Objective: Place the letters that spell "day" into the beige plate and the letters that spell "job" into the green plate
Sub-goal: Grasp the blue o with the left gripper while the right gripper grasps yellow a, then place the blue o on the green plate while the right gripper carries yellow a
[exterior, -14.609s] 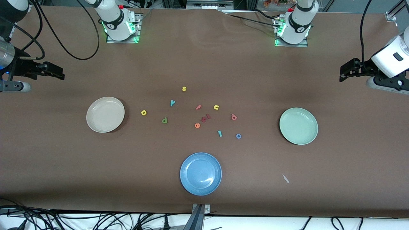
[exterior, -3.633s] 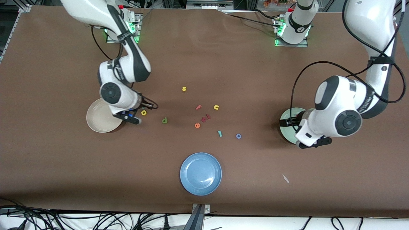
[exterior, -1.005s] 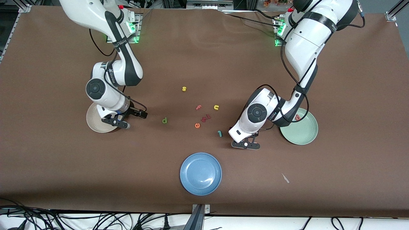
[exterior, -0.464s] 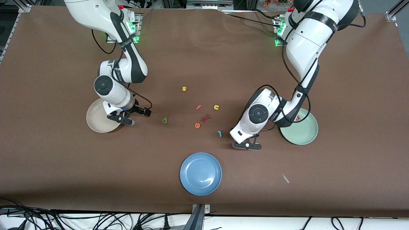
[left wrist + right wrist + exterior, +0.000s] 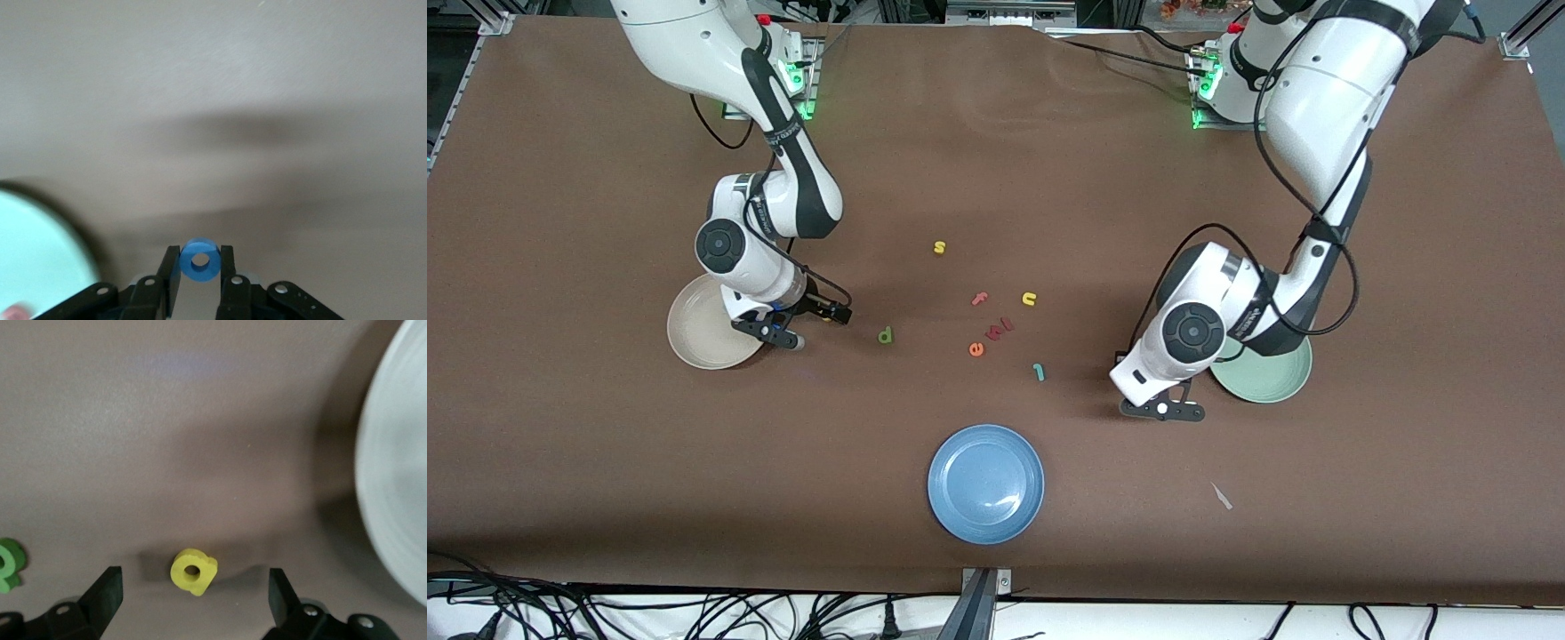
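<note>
Beige plate (image 5: pixel 710 333) at the right arm's end of the table, green plate (image 5: pixel 1267 373) at the left arm's end. Right gripper (image 5: pixel 193 600), fingers spread wide, hangs over the yellow a (image 5: pixel 193 571) lying on the table beside the beige plate. Left gripper (image 5: pixel 200 277) pinches the blue o (image 5: pixel 200 261) above the table just beside the green plate; green d (image 5: pixel 886 335) and teal j (image 5: pixel 1039 372) lie between the plates.

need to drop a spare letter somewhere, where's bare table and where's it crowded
Bare brown table lies between the blue plate and the beige plate, and between the yellow s and the bases. Crowded: the loose letters around the orange e.
</note>
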You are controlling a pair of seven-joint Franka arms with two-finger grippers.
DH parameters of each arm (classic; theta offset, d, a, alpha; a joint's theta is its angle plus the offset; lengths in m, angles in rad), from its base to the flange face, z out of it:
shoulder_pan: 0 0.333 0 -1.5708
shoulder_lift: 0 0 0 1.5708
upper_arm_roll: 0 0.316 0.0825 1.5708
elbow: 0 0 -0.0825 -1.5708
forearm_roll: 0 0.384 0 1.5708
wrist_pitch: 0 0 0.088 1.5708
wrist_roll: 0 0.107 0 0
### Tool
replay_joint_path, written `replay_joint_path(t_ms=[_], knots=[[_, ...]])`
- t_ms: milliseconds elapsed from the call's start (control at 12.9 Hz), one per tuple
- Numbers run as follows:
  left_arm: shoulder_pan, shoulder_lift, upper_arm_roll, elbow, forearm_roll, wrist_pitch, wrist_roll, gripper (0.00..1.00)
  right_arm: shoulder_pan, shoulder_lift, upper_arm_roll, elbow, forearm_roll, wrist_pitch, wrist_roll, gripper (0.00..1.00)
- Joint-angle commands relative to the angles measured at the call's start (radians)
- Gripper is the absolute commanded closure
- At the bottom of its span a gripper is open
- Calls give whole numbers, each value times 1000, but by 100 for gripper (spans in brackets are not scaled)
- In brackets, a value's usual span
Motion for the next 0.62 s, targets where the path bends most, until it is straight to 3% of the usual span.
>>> replay_joint_path(t_ms=[0,232,386,541], knots=[[65,-65,-8,-27,19,-106,154,100,-6,9,11,6,22,13,-9,8],[119,-82,-4,-31,34,-254,252,100,-7,14,11,8,22,15,-12,14],[159,-95,-4,-66,34,-277,315,100,-9,14,11,16,24,15,-16,27],[173,-102,-4,-108,36,-269,318,100,-9,15,11,16,24,15,-22,32]])
